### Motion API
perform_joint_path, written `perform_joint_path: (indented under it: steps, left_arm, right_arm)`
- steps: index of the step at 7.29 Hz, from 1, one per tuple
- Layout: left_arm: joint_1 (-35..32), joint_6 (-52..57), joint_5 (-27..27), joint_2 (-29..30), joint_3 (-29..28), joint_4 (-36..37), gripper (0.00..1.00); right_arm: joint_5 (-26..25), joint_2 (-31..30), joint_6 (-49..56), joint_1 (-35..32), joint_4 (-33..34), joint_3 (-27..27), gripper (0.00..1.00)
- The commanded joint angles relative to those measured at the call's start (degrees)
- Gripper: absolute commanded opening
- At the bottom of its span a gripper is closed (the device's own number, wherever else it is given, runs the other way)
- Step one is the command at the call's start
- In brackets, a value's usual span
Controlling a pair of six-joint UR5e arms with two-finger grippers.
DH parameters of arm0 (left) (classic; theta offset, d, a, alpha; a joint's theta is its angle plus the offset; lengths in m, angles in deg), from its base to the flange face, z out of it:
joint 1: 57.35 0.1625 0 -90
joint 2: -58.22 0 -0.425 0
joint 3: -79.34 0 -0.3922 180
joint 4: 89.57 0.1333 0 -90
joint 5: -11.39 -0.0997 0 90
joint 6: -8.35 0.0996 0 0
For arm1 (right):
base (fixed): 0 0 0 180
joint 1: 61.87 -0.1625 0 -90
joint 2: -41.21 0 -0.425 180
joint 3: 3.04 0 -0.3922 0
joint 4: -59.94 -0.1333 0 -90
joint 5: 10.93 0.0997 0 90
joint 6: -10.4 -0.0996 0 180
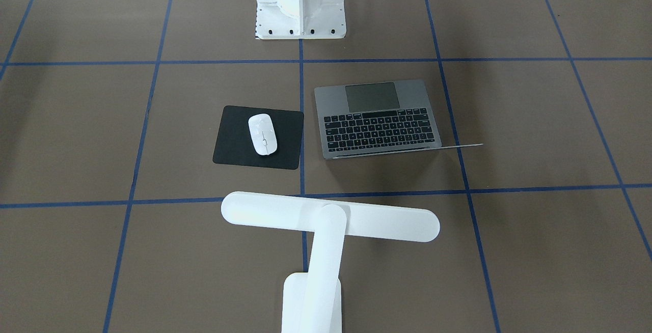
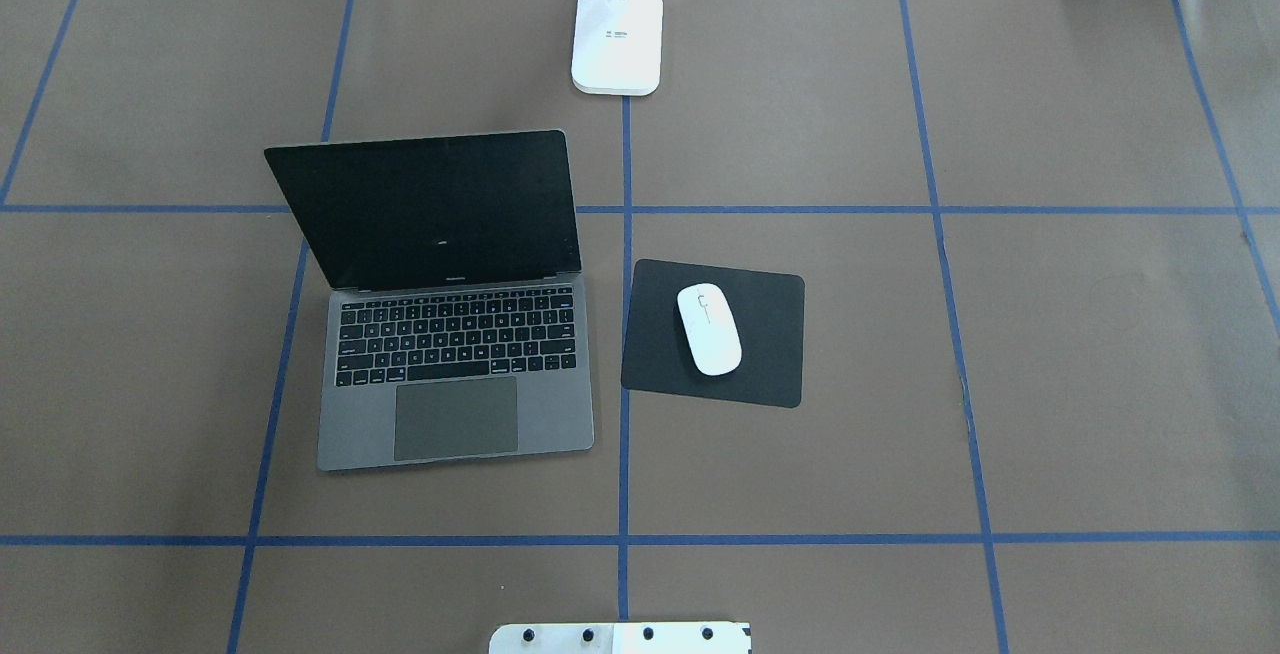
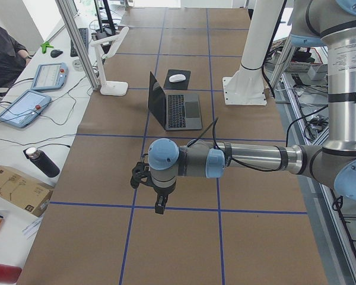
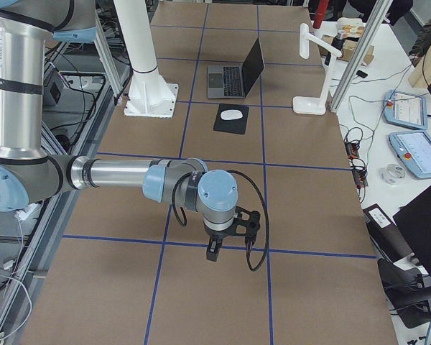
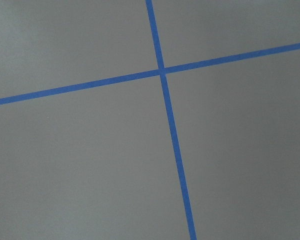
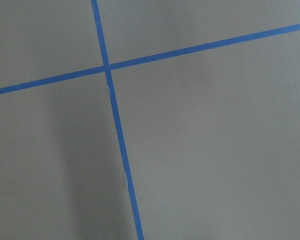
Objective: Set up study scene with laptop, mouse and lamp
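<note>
The study layout looks complete, so the step in hand is judged to be standing clear. This is done well with both arms over bare table, well apart from the arrangement. Any withdrawal should go straight back rather than sweep past the lamp's arm or the raised laptop lid. The left gripper (image 3: 159, 205), in the lower centre of the left side view, points down above the brown paper near a crossing of blue tape lines. Nothing shows in its grasp and it touches nothing, but that view does not tell whether its jaws are parted or closed. The same goes for the right gripper (image 4: 212, 251), low in the centre of the right side view: no load shows, and its opening cannot be told. Each wrist camera shows only paper and a tape cross (image 5: 161, 71). Further out, in the overhead view, the laptop (image 2: 450, 374) sits left of centre with its lid open and screen dark. Just beside it to the right lies the black mouse pad (image 2: 770, 354), with the mouse (image 2: 709, 328) resting on it. The lamp (image 2: 617, 39) stands at the top centre, its base on the middle tape line.
</note>
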Motion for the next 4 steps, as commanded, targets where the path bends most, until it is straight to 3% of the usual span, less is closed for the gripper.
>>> perform_joint_path:
  steps: [1,4]
  left_arm:
    - [0.0,-0.2,-0.1,0.0,-0.1,0.0,0.99]
    - [0.0,-0.3,-0.1,0.0,0.0,-0.1,0.99]
  right_arm:
    - [-0.3,-0.2,0.2,0.2,-0.6,1.2,1.00]
    - [-0.5,-0.2,0.1,3.6,-3.8,1.3,1.00]
